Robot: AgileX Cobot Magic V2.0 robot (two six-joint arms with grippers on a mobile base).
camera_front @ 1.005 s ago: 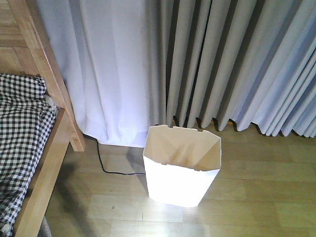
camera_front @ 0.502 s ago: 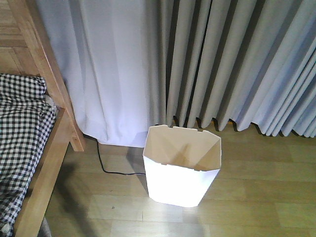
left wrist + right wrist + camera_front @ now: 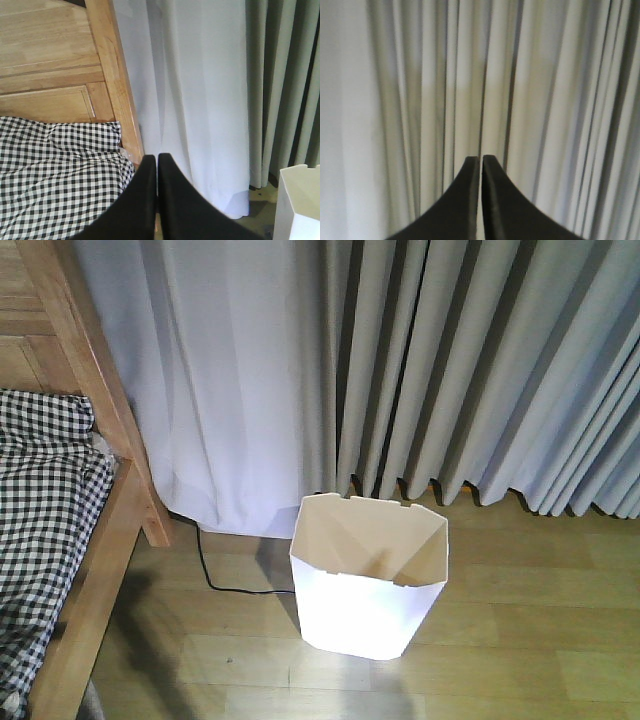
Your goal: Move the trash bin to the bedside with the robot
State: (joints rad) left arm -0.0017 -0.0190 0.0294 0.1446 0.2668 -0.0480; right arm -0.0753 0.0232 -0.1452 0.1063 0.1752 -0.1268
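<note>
Fingers (image 3: 150,170) smooth, black, tapered; trash bin (image 3: 368,580) white, faceted plastic.

- There was one trash bin (image 3: 368,585), white outside and cream inside.
- There was one bed (image 3: 75,540), with one wooden post (image 3: 95,380) and one checked bedding (image 3: 40,510).
- One black cable (image 3: 215,575) lay on the floor.
- There were two grippers, the left gripper (image 3: 157,162) and the right gripper (image 3: 480,162), each with two black fingers pressed together.
</note>
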